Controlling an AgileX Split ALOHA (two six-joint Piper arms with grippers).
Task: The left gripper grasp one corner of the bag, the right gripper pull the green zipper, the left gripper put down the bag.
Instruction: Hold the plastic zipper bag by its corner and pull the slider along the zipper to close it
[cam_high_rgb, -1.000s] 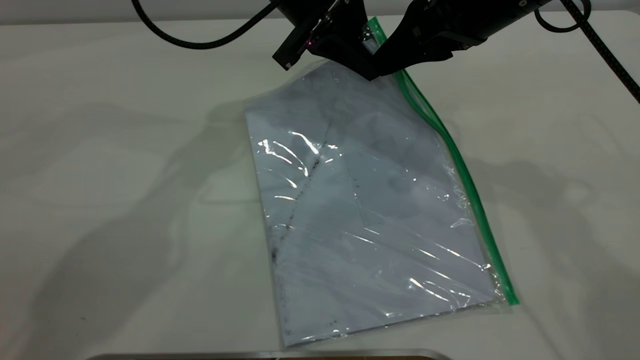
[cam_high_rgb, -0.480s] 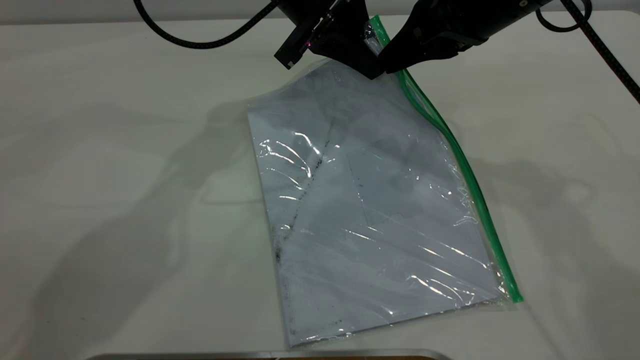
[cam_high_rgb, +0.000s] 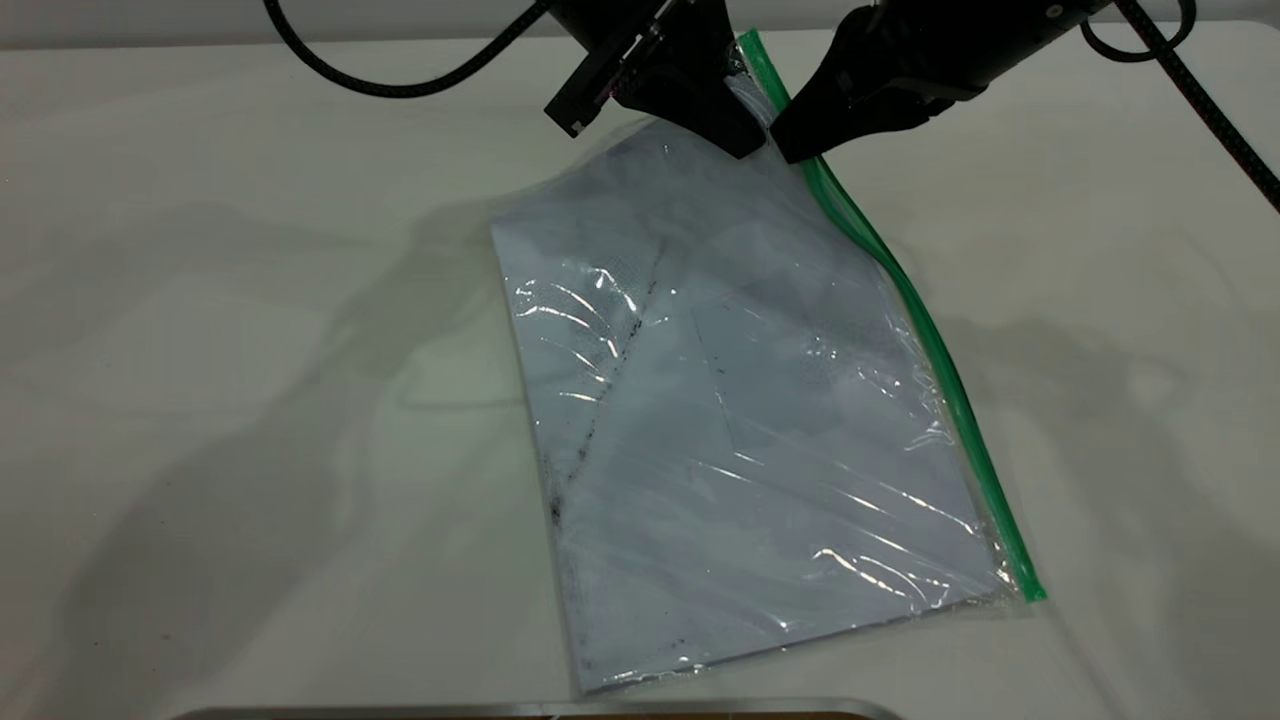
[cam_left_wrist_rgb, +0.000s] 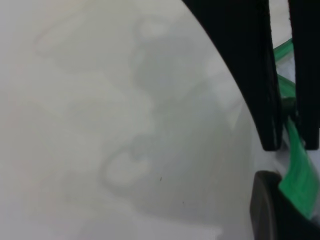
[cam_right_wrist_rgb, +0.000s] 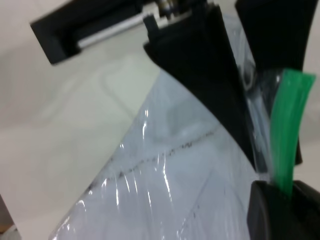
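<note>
The left claw (cam_high_rgb: 745, 140) is closed on one corner of the bag (cam_high_rgb: 745, 85), holding it raised off the table (cam_high_rgb: 250, 350). The right claw (cam_high_rgb: 795, 148), just beside it, is clamped on the green zipper (cam_high_rgb: 940, 360). The bag (cam_high_rgb: 740, 430) slopes away below both claws.

**Surface finish notes**

Bag (cam_high_rgb: 740, 420): clear plastic film, glossy, wrinkled, with bright specular streaks; white matt paper sheet inside bears a dark gritty smudge line. Green zipper (cam_high_rgb: 935, 345) along the bag's long edge: smooth, semi-gloss plastic. Left tool (cam_high_rgb: 745, 135) and right tool (cam_high_rgb: 795, 140): matt black plastic. Cable (cam_high_rgb: 400, 85): black braided weave. Tabletop (cam_high_rgb: 200, 350): off-white, smooth, satin.
</note>
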